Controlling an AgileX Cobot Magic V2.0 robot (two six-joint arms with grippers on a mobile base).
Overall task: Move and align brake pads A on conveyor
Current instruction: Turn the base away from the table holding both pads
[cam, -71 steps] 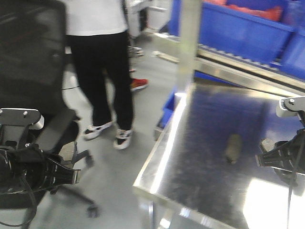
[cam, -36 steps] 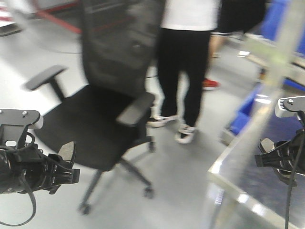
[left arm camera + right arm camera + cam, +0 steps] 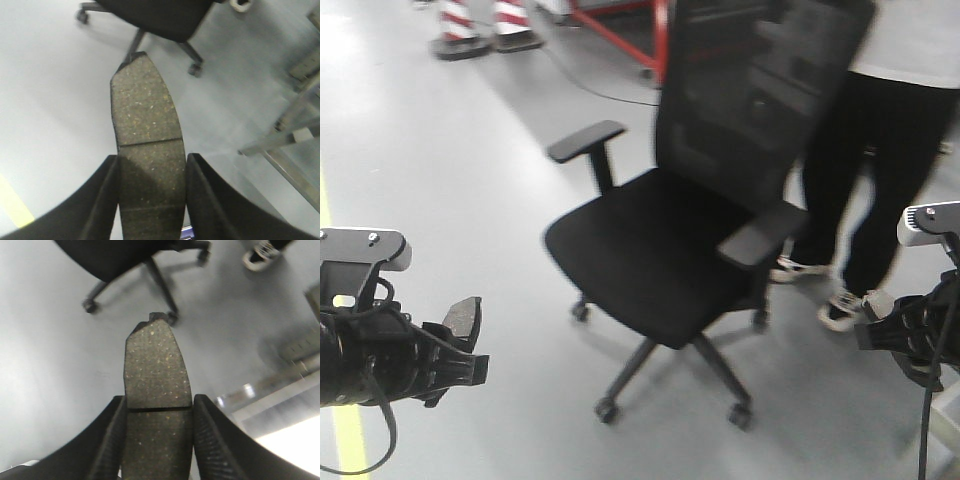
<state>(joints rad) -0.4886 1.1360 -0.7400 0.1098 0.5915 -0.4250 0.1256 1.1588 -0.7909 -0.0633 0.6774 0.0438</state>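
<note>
Each arm carries one brake pad. The left claw [image 3: 150, 167] is closed on the left brake pad [image 3: 145, 110], its fingers pressing the two long edges near one end. The grey friction face and its centre groove look up at the wrist camera, and most of the pad juts out past the fingertips. The right claw [image 3: 159, 405] grips the right brake pad [image 3: 156, 365] in the same way. I judge that this end-on hold leaves the free end clear, so it can be laid down first and squared up against a neighbour.

The conveyor shows in none of the views (both pads hang over bare grey floor [image 3: 450, 170]), so placing cannot begin here.

Room is tight toward the middle and right of the front view. An office chair [image 3: 670, 250] fills the centre, between the two claws. A person's legs [image 3: 865, 150] stand at upper right, close above the right claw. The lower left is open, crossed only by a yellow line [image 3: 350, 440].

In the right wrist view a shiny metal surface [image 3: 285, 440], probably a table, has its edge at lower right. A metal frame [image 3: 295, 135] stands at the right of the left wrist view. Both are edges to clear when swinging.
</note>
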